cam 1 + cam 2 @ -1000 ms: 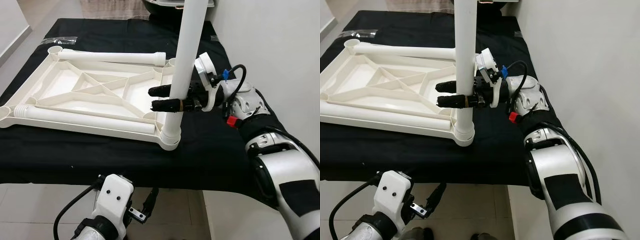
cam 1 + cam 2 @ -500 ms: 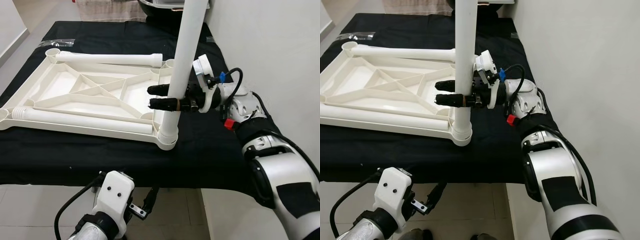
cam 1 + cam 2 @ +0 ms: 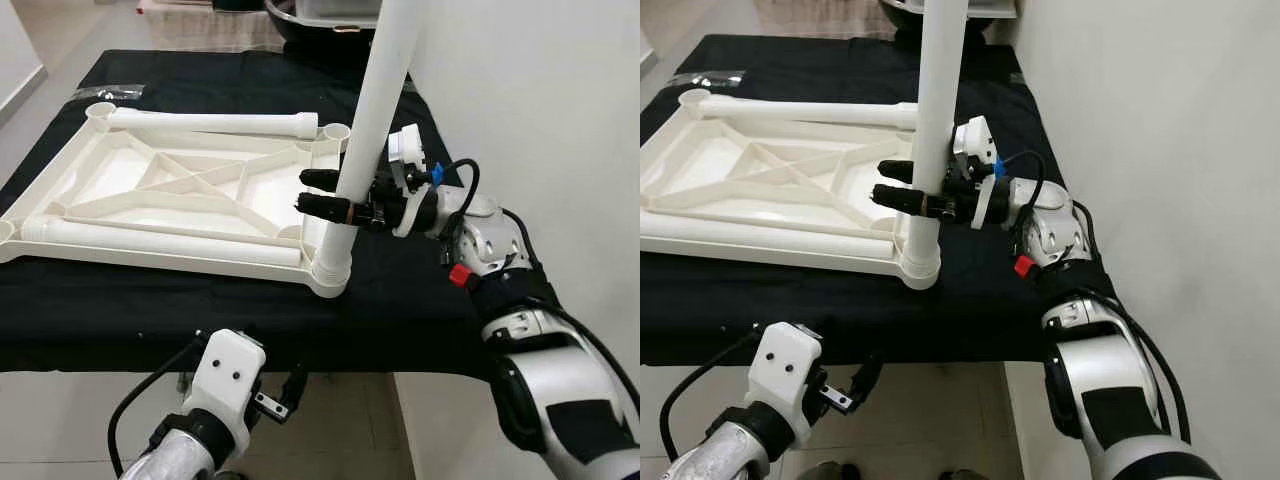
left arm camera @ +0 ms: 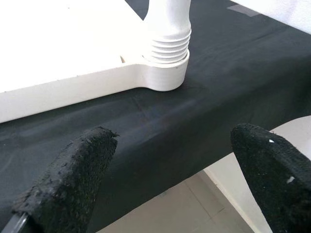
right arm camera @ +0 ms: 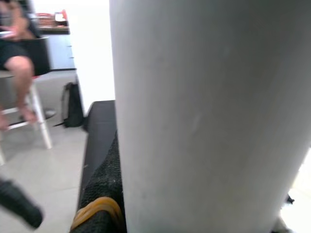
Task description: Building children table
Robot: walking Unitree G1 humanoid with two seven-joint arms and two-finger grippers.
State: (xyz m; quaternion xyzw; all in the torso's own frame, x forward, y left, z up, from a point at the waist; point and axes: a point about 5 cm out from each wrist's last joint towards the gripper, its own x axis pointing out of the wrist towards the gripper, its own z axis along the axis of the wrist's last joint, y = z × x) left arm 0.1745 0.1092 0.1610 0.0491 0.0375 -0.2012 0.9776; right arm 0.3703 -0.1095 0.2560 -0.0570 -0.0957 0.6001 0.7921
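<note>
Our right gripper point(image 3: 322, 196) clamps one upright leg point(image 3: 372, 130) | two legs (loose) await on tabletop point(image 3: 190, 190) | left gripper point(image 4: 165, 174) open, empty.

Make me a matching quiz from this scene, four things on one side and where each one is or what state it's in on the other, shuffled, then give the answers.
Things:
1. upright table leg
2. right end effector
3. left end effector
4. upturned tabletop

States or places:
A. open, at the front edge of the black-covered surface
B. lying underside up on the black cloth
C. standing in the near right corner socket
D. closed around a white tube

Pairs: 1-C, 2-D, 3-A, 4-B
</note>
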